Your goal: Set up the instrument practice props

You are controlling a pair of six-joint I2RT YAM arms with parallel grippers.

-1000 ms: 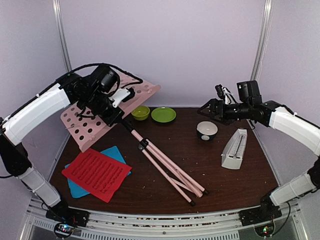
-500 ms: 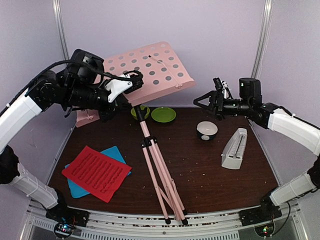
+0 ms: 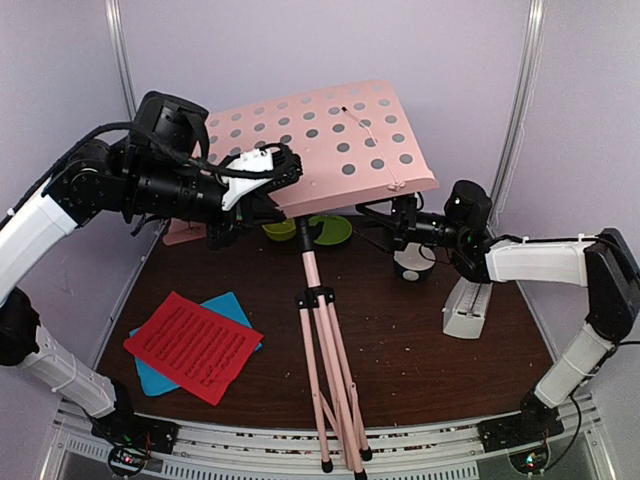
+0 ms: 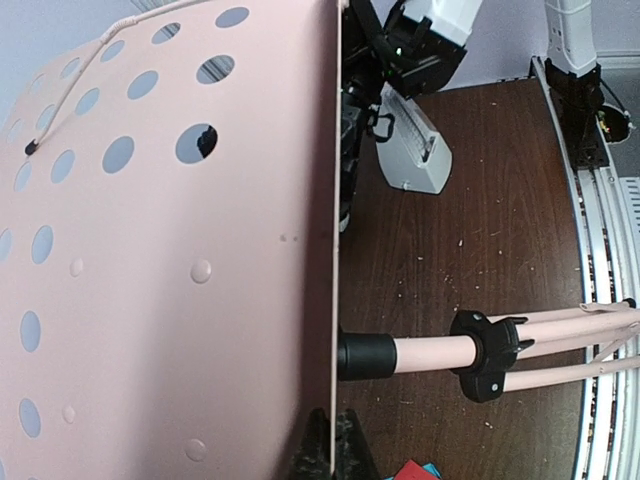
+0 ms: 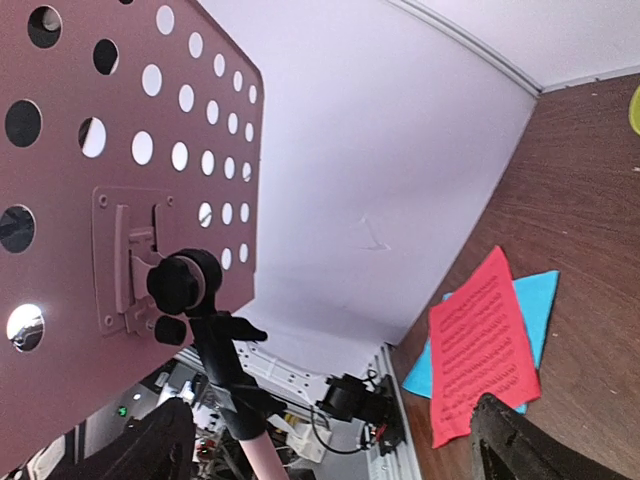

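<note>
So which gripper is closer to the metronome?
Right. The right gripper hovers open beside the stand, a little left of the metronome. The left gripper is farther left, shut on the stand's pink top.

The music stand (image 3: 330, 135) partly hides both green dishes (image 3: 335, 231); my right gripper (image 3: 368, 222) half hides the bowl (image 3: 410, 269).
</note>
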